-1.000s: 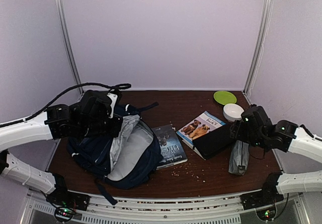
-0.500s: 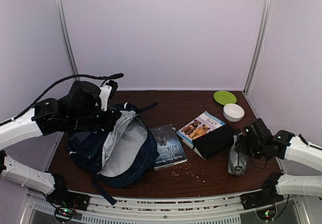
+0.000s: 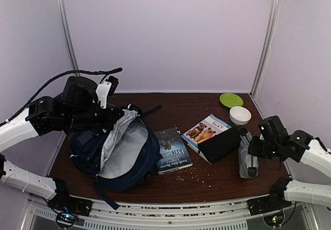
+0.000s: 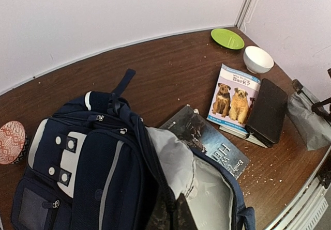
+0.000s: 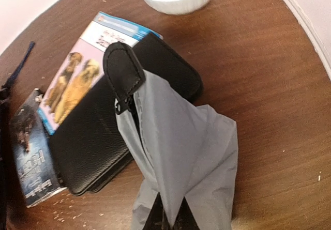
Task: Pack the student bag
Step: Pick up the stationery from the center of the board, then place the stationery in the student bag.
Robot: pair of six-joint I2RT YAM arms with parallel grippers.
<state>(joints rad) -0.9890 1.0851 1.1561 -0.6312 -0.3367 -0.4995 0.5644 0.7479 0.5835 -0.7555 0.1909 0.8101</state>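
Observation:
The student bag [image 3: 126,160], a large navy backpack with light grey lining, lies at the left with its mouth gaping toward the books. My left gripper [image 3: 120,118] is shut on the bag's upper zip rim [image 4: 173,214] and holds it raised. In the left wrist view the bag's front [image 4: 88,173] shows a white patch and a thin stripe. At the right lies a small grey zip pouch [image 3: 247,158]. My right gripper [image 3: 253,150] is shut on a fold of the pouch's fabric [image 5: 181,137], pinched up between the fingertips [image 5: 170,217].
A dark book [image 3: 173,150] lies beside the bag. A book with dogs on its cover [image 3: 207,128] lies partly under a black case [image 3: 220,144]. A white bowl [image 3: 240,115] and a green plate [image 3: 231,100] sit at the back right. A red patterned bowl [image 4: 10,142] is to the left of the bag. Crumbs dot the table.
My left gripper has pulled the bag's rim up and to the left, widening the mouth. The right gripper came down onto the grey pouch and shut on its fabric.

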